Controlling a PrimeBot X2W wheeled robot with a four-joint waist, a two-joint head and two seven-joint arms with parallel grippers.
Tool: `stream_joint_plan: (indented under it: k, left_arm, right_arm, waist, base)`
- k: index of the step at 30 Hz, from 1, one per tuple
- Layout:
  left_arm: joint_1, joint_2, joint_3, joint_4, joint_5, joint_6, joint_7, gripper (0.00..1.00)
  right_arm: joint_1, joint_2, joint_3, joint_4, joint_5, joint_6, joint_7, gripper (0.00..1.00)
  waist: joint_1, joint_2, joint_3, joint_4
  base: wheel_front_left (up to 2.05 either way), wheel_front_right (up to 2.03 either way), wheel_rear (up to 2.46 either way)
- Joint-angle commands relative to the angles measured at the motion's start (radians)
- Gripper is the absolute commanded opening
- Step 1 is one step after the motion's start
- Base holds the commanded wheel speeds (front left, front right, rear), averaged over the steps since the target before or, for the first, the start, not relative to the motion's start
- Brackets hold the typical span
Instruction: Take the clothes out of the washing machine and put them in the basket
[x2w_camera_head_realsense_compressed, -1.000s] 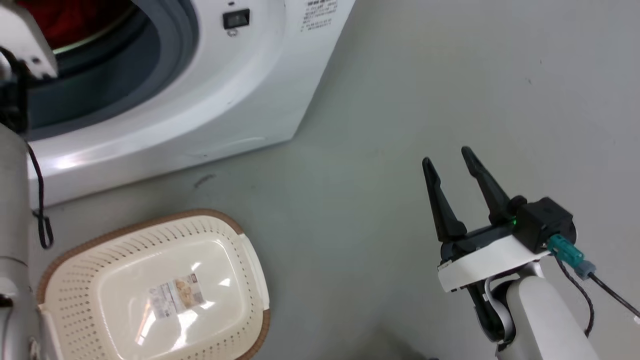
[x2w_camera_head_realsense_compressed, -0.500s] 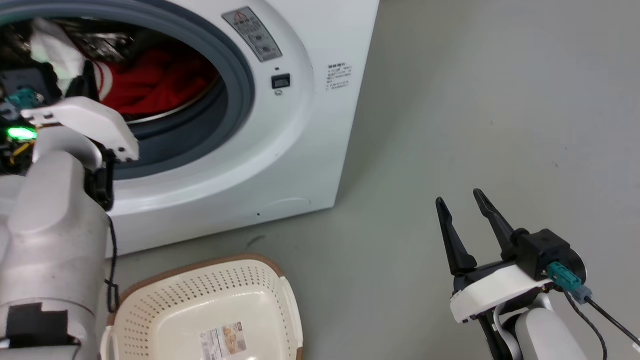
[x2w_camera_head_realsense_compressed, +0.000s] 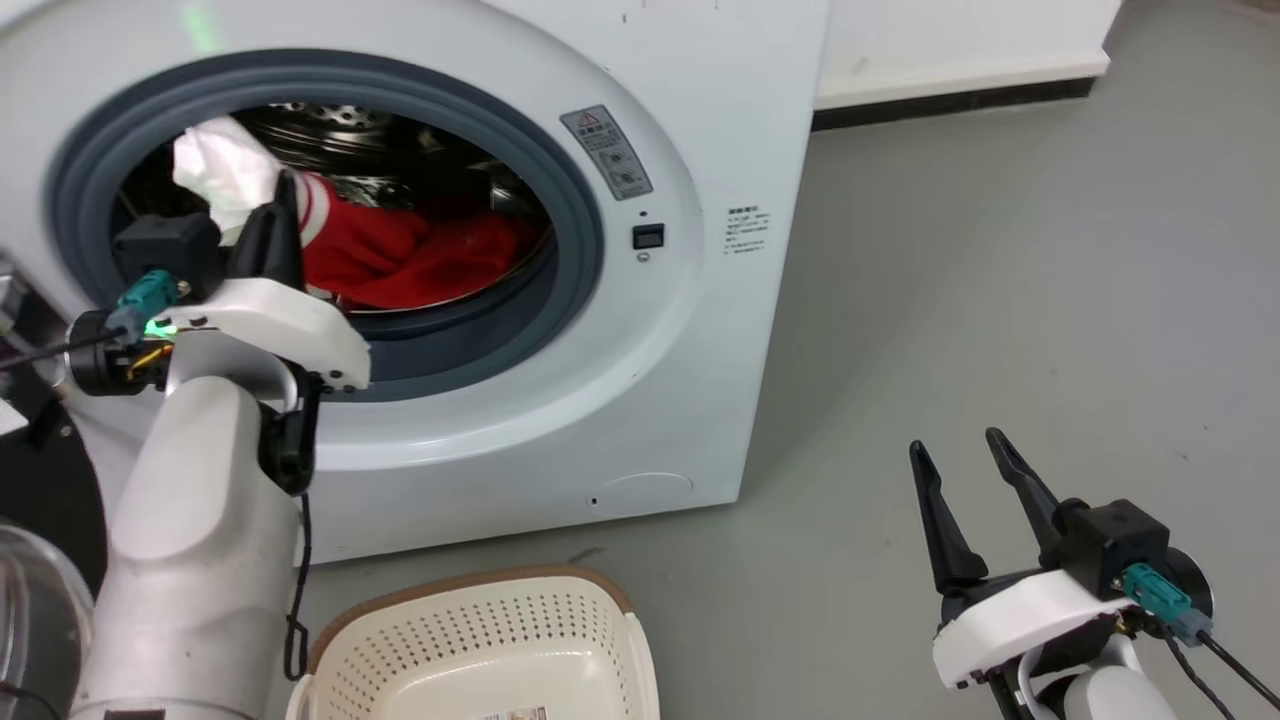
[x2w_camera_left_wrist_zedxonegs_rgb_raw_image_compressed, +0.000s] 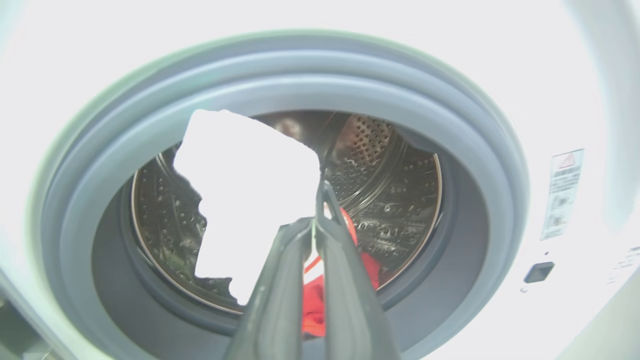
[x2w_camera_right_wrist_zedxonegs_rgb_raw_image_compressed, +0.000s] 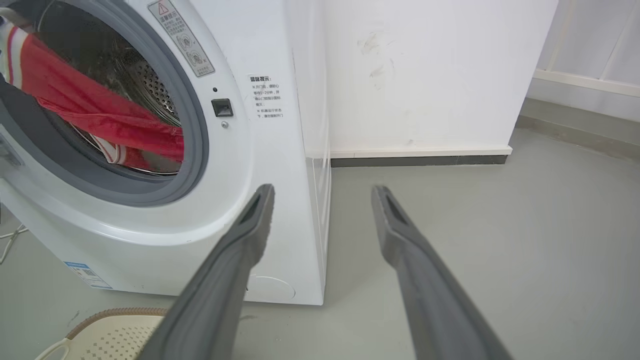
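Note:
The washing machine (x2w_camera_head_realsense_compressed: 700, 330) stands with its porthole uncovered, and red clothes (x2w_camera_head_realsense_compressed: 420, 255) lie in the steel drum. My left gripper (x2w_camera_head_realsense_compressed: 286, 190) is at the porthole's mouth, shut on a red-and-white garment whose white panel (x2w_camera_head_realsense_compressed: 225, 170) sticks up above the fingers. In the left wrist view the gripper (x2w_camera_left_wrist_zedxonegs_rgb_raw_image_compressed: 322, 187) is pressed together on that white cloth (x2w_camera_left_wrist_zedxonegs_rgb_raw_image_compressed: 245, 200), with red fabric (x2w_camera_left_wrist_zedxonegs_rgb_raw_image_compressed: 312, 300) hanging below. My right gripper (x2w_camera_head_realsense_compressed: 965, 450) hangs open over the floor to the machine's right, holding nothing. The basket (x2w_camera_head_realsense_compressed: 560, 585) sits on the floor below the porthole, its base bare.
The machine's glass door (x2w_camera_head_realsense_compressed: 30, 600) swings out at the far left, beside my left forearm. A white wall with a dark skirting (x2w_camera_head_realsense_compressed: 950, 100) runs behind the machine. In the right wrist view the basket's rim (x2w_camera_right_wrist_zedxonegs_rgb_raw_image_compressed: 115, 314) shows at the bottom left, under the machine's front.
The head camera has tilted up, so the whole porthole shows now and the basket sits lower in view. My left gripper has moved up at the drum mouth with the garment. The right gripper has risen a little.

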Motion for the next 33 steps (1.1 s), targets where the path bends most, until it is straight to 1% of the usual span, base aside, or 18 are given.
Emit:
stream_joint_plan:
  k: [1, 6, 12, 20, 24, 26, 29, 33]
  left_arm:
    - [0.032, -0.011, -0.005, -0.054, 0.010, -0.003, -0.007, 0.00]
    - [0.110, -0.035, -0.020, -0.239, 0.012, 0.001, -0.006, 0.00]
    - [0.215, -0.056, -0.038, -0.505, 0.007, 0.024, 0.016, 0.00]
    - [0.387, -0.061, -0.055, -0.899, 0.010, 0.076, 0.102, 0.00]
    - [0.469, -0.065, -0.069, -1.045, 0.013, 0.097, 0.140, 0.00]
    - [0.515, -0.068, -0.069, -1.085, 0.006, 0.110, 0.160, 0.00]
    - [0.592, -0.081, -0.066, -1.104, -0.009, 0.137, 0.186, 0.00]
    - [0.709, -0.101, -0.053, -1.038, -0.032, 0.175, 0.198, 0.00]
  right_arm:
    - [0.017, 0.000, -0.003, -0.014, -0.005, -0.001, 0.008, 1.00]
    - [0.039, 0.000, -0.006, -0.043, -0.005, -0.001, 0.024, 1.00]
    - [0.057, 0.000, -0.010, -0.063, -0.009, -0.001, 0.038, 1.00]
    - [0.071, 0.000, -0.017, -0.089, -0.018, -0.001, 0.059, 1.00]
    - [0.077, 0.000, -0.022, -0.100, -0.019, -0.001, 0.065, 1.00]
    - [0.075, 0.000, -0.018, -0.103, -0.021, -0.001, 0.070, 1.00]
    - [0.071, 0.000, -0.016, -0.109, -0.022, -0.001, 0.073, 1.00]
    - [0.067, 0.000, -0.013, -0.118, -0.026, -0.001, 0.074, 1.00]
  waist:
    - [0.0003, -0.0001, -0.024, 0.027]
    - [0.0003, -0.0001, -0.043, 0.058]
    - [0.0003, -0.0001, -0.055, 0.090]
    - [0.0003, -0.0001, -0.055, 0.123]
    - [0.0003, -0.0001, -0.053, 0.141]
    - [0.0003, -0.0001, -0.051, 0.147]
    - [0.0003, -0.0001, -0.046, 0.152]
    - [0.0003, -0.0001, -0.028, 0.158]
  base:
    - [0.00, 0.00, 0.00]
    - [0.00, 0.00, 0.00]
    - [0.00, 0.00, 0.00]
    - [0.00, 0.00, 0.00]
    - [0.00, 0.00, 0.00]
    - [0.00, 0.00, 0.00]
    - [0.00, 0.00, 0.00]
    - [0.00, 0.00, 0.00]
